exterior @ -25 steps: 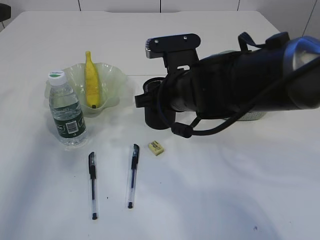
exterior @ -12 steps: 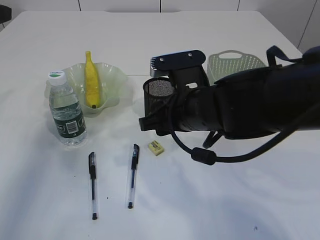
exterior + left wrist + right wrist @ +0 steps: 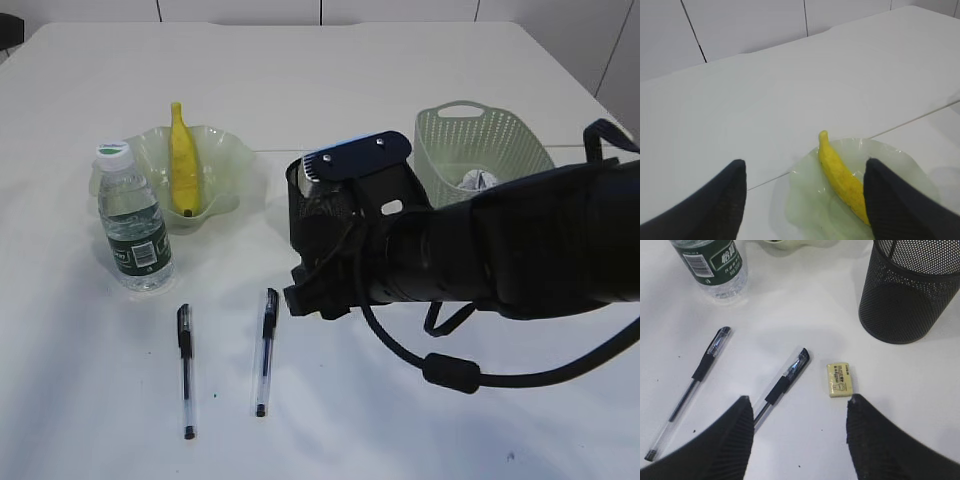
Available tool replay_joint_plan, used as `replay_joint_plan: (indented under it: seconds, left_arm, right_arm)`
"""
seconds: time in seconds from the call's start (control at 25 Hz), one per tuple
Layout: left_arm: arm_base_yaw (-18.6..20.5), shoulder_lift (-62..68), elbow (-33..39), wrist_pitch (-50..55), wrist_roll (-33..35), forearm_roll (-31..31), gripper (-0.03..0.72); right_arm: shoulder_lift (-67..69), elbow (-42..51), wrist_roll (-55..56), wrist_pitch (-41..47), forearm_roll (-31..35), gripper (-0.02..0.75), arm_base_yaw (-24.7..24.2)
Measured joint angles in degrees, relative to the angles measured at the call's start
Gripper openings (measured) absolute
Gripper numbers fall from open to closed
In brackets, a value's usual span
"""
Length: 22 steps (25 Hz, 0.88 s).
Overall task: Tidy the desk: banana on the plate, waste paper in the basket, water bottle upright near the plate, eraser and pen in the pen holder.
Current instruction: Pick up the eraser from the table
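A yellow banana (image 3: 179, 158) lies on the pale green plate (image 3: 228, 160); it also shows in the left wrist view (image 3: 842, 177) on the plate (image 3: 805, 210). The water bottle (image 3: 133, 222) stands upright in front of the plate. Two pens (image 3: 185, 368) (image 3: 266, 350) lie on the table. The yellow eraser (image 3: 839, 380) lies beside the black mesh pen holder (image 3: 907, 295); my right arm (image 3: 450, 260) hides it in the exterior view. My right gripper (image 3: 798, 407) is open above the table, the eraser by its right finger and a pen (image 3: 780, 385) by its left. My left gripper (image 3: 805, 165) is open and empty above the plate.
A green basket (image 3: 482, 135) at the back right holds crumpled waste paper (image 3: 478, 180). The pen holder (image 3: 308, 205) is partly behind my right arm. The second pen (image 3: 687, 390) and the bottle (image 3: 715, 262) lie left of my right gripper.
My right arm has swung down and toward the table's front, uncovering the basket and now covering the eraser in the exterior view. The objects have not moved.
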Motion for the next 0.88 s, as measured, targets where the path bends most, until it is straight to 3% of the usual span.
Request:
replay_joint_plan:
  seconds: [0.32, 0.88]
  left_arm:
    - [0.0, 0.0, 0.0, 0.0, -1.13, 1.24, 0.514]
    - [0.0, 0.0, 0.0, 0.48, -2.65, 1.57, 0.514]
  right_arm:
    - [0.0, 1.05, -7.26, -2.02, -0.08, 0.379, 0.0]
    - [2.75, 1.05, -9.05, -4.43, -0.08, 0.375, 0.0]
